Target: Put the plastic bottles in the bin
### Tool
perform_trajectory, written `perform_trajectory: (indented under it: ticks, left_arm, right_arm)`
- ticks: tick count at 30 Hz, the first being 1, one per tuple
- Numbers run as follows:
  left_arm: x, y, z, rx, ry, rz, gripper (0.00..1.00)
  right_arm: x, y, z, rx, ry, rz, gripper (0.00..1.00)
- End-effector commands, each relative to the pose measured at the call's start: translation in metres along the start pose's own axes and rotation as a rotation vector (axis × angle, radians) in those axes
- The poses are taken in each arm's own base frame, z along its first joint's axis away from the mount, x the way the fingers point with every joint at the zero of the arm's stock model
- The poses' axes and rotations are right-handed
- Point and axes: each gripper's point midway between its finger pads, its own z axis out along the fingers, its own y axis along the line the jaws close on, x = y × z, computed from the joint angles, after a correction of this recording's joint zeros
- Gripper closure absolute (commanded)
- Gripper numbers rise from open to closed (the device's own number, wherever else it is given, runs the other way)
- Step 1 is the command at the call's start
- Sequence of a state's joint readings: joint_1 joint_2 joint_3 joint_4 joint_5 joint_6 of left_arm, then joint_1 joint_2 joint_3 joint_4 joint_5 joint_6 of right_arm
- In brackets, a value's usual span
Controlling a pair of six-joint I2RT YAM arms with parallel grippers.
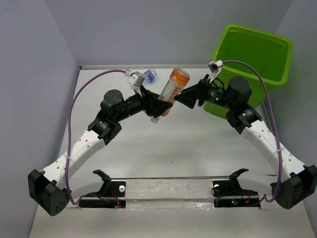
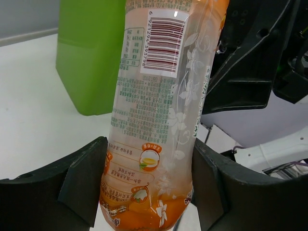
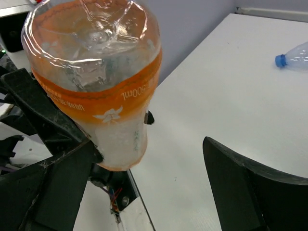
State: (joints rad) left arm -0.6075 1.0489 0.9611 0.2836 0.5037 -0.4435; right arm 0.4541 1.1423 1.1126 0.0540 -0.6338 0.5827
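Observation:
An orange-labelled plastic bottle [image 1: 173, 87] hangs tilted above the back of the table, base up and white cap down. My left gripper [image 1: 157, 106] is shut on its lower half; in the left wrist view both fingers press the bottle [image 2: 159, 96] at the left gripper [image 2: 149, 161]. My right gripper [image 1: 186, 94] stands open beside the bottle's upper end. In the right wrist view the bottle base [image 3: 96, 72] sits beyond the tip of the left finger of the right gripper [image 3: 147, 144], with a wide gap to the other finger. The lime-green bin [image 1: 277, 54] stands at the back right.
A small clear bottle with a blue label [image 1: 149, 75] lies at the back of the table behind the left arm, and shows in the right wrist view as a clear bottle with a blue cap [image 3: 293, 55]. The bin's wall [image 2: 86, 62] rises beyond the held bottle.

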Motion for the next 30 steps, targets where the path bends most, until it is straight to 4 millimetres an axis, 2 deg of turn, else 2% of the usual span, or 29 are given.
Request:
perform_trajectory:
  ticks: [1, 2, 4, 9, 10, 12, 13, 14, 15, 16, 17, 18, 19, 20, 21, 22, 23, 24, 25, 26, 27, 28, 29, 30]
  left_arm:
    - [-0.013, -0.042, 0.013, 0.145, -0.001, 0.059, 0.5]
    - [-0.013, -0.047, 0.018, 0.151, 0.008, 0.059, 0.5]
    - [-0.005, -0.046, 0.023, 0.139, 0.031, 0.05, 0.5]
    - [-0.004, -0.044, 0.028, 0.134, 0.033, 0.049, 0.5]
    - [-0.004, -0.045, 0.029, 0.139, 0.034, 0.049, 0.5]
    - [-0.004, -0.046, 0.03, 0.143, 0.032, 0.055, 0.49]
    - [-0.003, -0.045, 0.031, 0.142, 0.033, 0.056, 0.35]
    - [-0.004, -0.044, 0.031, 0.136, 0.03, 0.057, 0.22]
    - [-0.008, -0.039, 0.032, 0.103, 0.017, 0.062, 0.08]
    - [-0.01, -0.034, 0.033, 0.074, 0.009, 0.07, 0.02]
    - [-0.016, -0.02, 0.035, -0.011, -0.005, 0.077, 0.01]
    - [-0.02, -0.012, 0.037, -0.056, -0.012, 0.082, 0.01]
    - [-0.025, -0.003, 0.037, -0.107, -0.02, 0.081, 0.01]
    - [-0.029, 0.005, 0.038, -0.147, -0.025, 0.078, 0.01]
    - [-0.043, 0.01, 0.039, -0.189, -0.051, 0.076, 0.01]
    - [-0.037, 0.024, 0.043, -0.234, -0.023, 0.053, 0.01]
    - [-0.041, 0.031, 0.044, -0.257, -0.026, 0.047, 0.01]
    - [-0.055, 0.044, 0.042, -0.305, -0.05, 0.046, 0.01]
    - [-0.053, 0.06, 0.046, -0.348, -0.038, 0.044, 0.01]
    - [-0.063, 0.084, 0.042, -0.431, -0.058, 0.056, 0.01]
    - [-0.078, 0.093, 0.041, -0.476, -0.08, 0.076, 0.01]
    - [-0.071, 0.12, 0.044, -0.553, -0.045, 0.079, 0.01]
    - [-0.075, 0.135, 0.042, -0.596, -0.039, 0.108, 0.01]
    - [-0.083, 0.167, 0.039, -0.696, -0.048, 0.122, 0.01]
  right_arm:
    - [-0.02, 0.041, 0.002, -0.174, -0.055, -0.053, 0.0]
    - [-0.022, 0.043, 0.003, -0.183, -0.064, -0.058, 0.0]
    - [-0.02, 0.045, 0.005, -0.193, -0.06, -0.063, 0.0]
    - [-0.031, 0.049, 0.003, -0.188, -0.102, -0.099, 0.0]
    - [-0.036, 0.048, 0.003, -0.172, -0.126, -0.103, 0.03]
    - [-0.044, 0.046, 0.001, -0.145, -0.162, -0.11, 0.17]
    - [-0.046, 0.044, 0.0, -0.127, -0.174, -0.109, 0.29]
    - [-0.059, 0.04, -0.001, -0.075, -0.223, -0.125, 0.35]
    - [-0.064, 0.035, -0.004, -0.028, -0.237, -0.127, 0.39]
    - [-0.073, 0.033, -0.007, 0.014, -0.271, -0.137, 0.45]
    - [-0.095, 0.027, -0.014, 0.104, -0.339, -0.17, 0.46]
    - [-0.108, 0.026, -0.019, 0.149, -0.372, -0.196, 0.46]
    - [-0.127, 0.013, -0.024, 0.253, -0.424, -0.252, 0.48]
    - [-0.141, 0.011, -0.028, 0.304, -0.449, -0.283, 0.48]
    - [-0.169, 0.02, -0.041, 0.349, -0.493, -0.322, 0.48]
    - [-0.184, 0.009, -0.045, 0.417, -0.506, -0.368, 0.49]
    - [-0.199, 0.01, -0.052, 0.452, -0.534, -0.388, 0.5]
    - [-0.226, 0.024, -0.069, 0.48, -0.599, -0.415, 0.5]
    - [-0.241, 0.022, -0.081, 0.528, -0.627, -0.45, 0.5]
    - [-0.251, 0.014, -0.091, 0.604, -0.65, -0.455, 0.5]
    - [-0.262, 0.016, -0.1, 0.646, -0.68, -0.48, 0.5]
    - [-0.278, 0.022, -0.117, 0.717, -0.722, -0.548, 0.51]
    - [-0.289, 0.004, -0.137, 0.861, -0.77, -0.548, 0.51]
    - [-0.294, -0.003, -0.146, 0.926, -0.774, -0.569, 0.51]
